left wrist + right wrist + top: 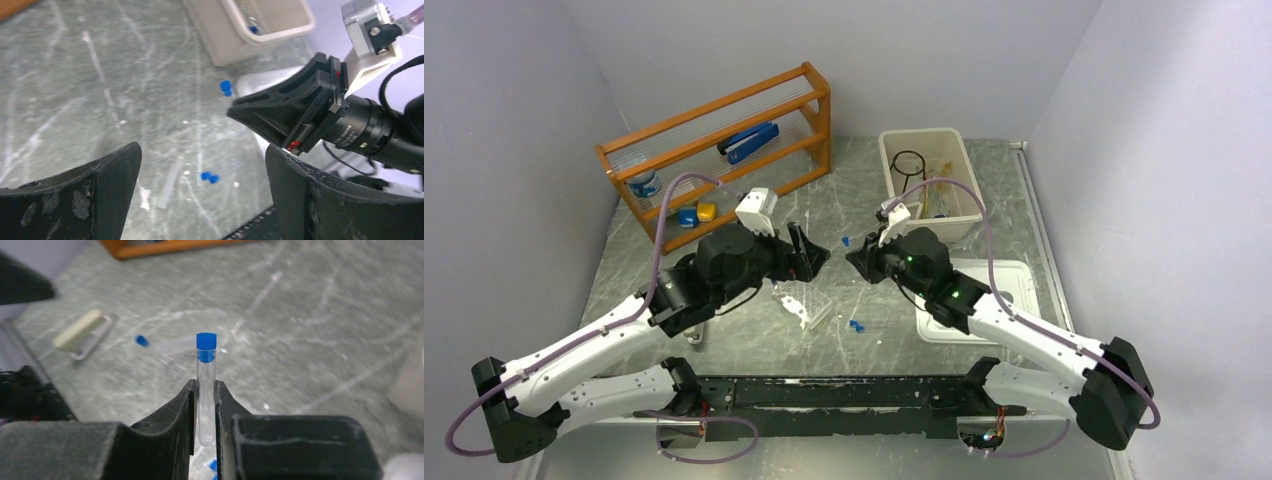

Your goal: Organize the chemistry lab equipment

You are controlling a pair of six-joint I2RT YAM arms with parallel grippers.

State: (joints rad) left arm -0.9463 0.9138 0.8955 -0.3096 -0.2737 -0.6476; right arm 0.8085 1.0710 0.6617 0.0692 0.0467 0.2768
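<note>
Grey marbled tabletop (864, 200) between pale walls is your workspace. Your right gripper (205, 390) has its fingers pinched on a clear blue-capped tube (206, 365), centre of the right wrist view. The cap rides above the tips and the rounded bottom sits down between the pads. Your left gripper (202, 150) is spread wide with nothing in it. In the overhead view it faces the right one at mid-frame, near but apart.

The hold looks slim, so I'd move slowly and avoid any twist that could let the tube pivot. If it is bound for the clear plastic tube rack (804, 303), just below and between the grippers, line up over a hole before lowering. Let go only once it is seated.

A loose tube (210, 177) lies at the lower centre of the left wrist view.

You can't make out the rack's holes, nor whether it stands upright or lies tipped. The white bin (889, 145), upper right of centre, shows a black wire ring (909, 163). Its other contents are too small to tell.
</note>
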